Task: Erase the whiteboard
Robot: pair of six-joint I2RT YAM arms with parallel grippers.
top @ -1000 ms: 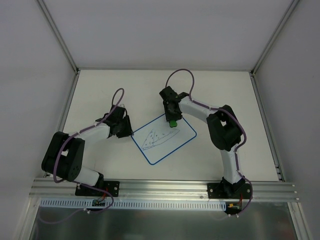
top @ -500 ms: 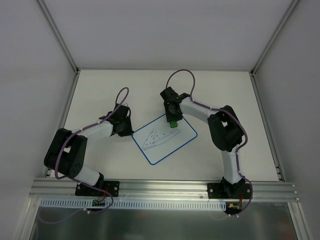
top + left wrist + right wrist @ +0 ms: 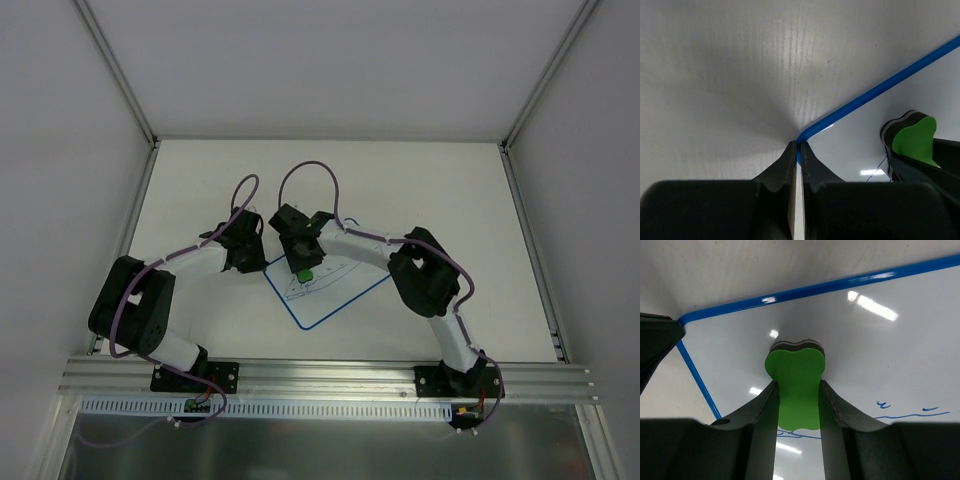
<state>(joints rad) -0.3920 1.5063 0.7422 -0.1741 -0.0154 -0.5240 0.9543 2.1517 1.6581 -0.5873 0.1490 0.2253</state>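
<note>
On table (image 3: 430, 190), whiteboard (image 3: 335, 295); on it near left corner, eraser (image 3: 304, 272) between right fingers (image 3: 760, 420); left fingers (image 3: 782, 167) at that corner.

Bright even light, glare spots on whiteboard (image 3: 890, 355), wrist-cam foregrnd blurred, soft shadows.

The left gripper (image 3: 799, 148), closed, touches the blue-rimmed corner of the whiteboard (image 3: 855, 145), a green eraser (image 3: 914, 142) near.

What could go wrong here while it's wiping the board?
1. The shut left claw meets the whiteboard only at one rim corner, so the board might pivot under the wipe.
2. The right claw holds the green eraser close to that corner, so the two claws might collide.
</note>
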